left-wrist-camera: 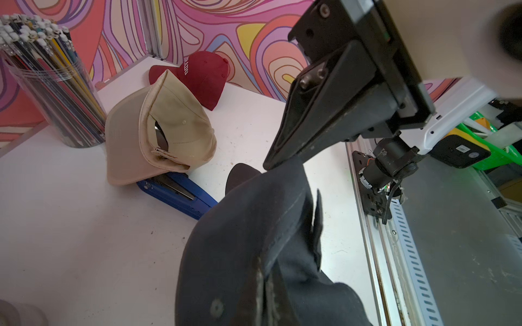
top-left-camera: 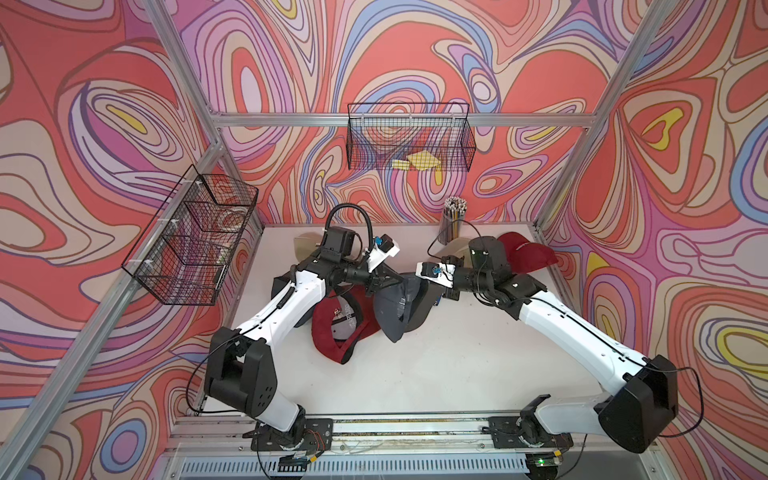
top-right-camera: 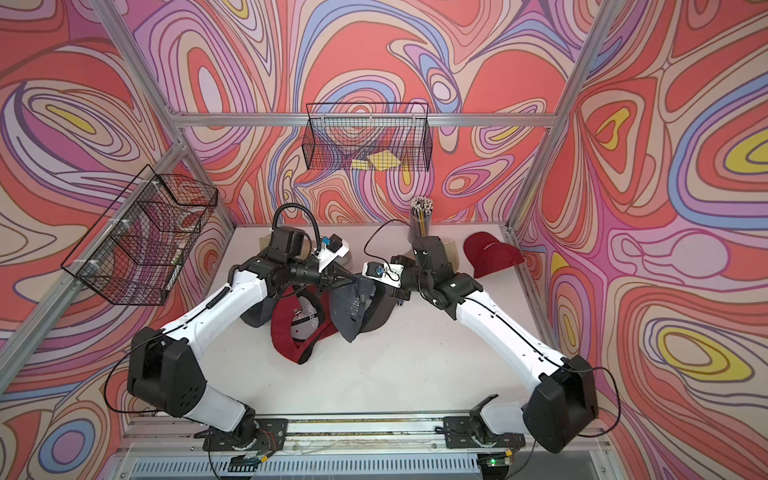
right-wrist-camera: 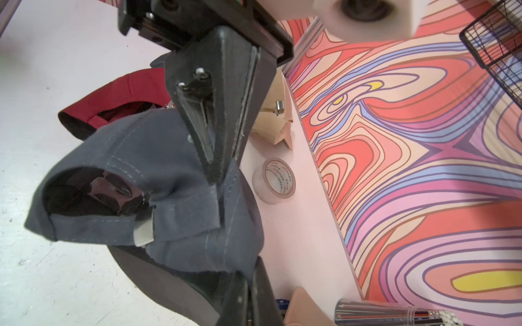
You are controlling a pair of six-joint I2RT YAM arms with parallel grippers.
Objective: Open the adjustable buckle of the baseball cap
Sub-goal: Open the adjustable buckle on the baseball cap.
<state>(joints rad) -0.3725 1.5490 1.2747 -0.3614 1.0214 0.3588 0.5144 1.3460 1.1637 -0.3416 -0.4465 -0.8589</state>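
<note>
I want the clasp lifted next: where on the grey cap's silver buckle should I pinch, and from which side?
Likely the bare end of the silver buckle that pokes past the strap edge, on the brim side of the grey cap. Come from that side and clamp across its thin flat plate: the wide strap tail crowds its other flank.

— What lies just beside the left hand (left-wrist-camera: 268,166)?
— An upturned red cap (top-left-camera: 332,328), on the tabletop (top-left-camera: 415,374).
— And beyond the right hand (right-wrist-camera: 211,175)?
— A pencil cup (top-left-camera: 453,220), a beige cap (left-wrist-camera: 158,132), a second red cap (top-left-camera: 525,251).
</note>
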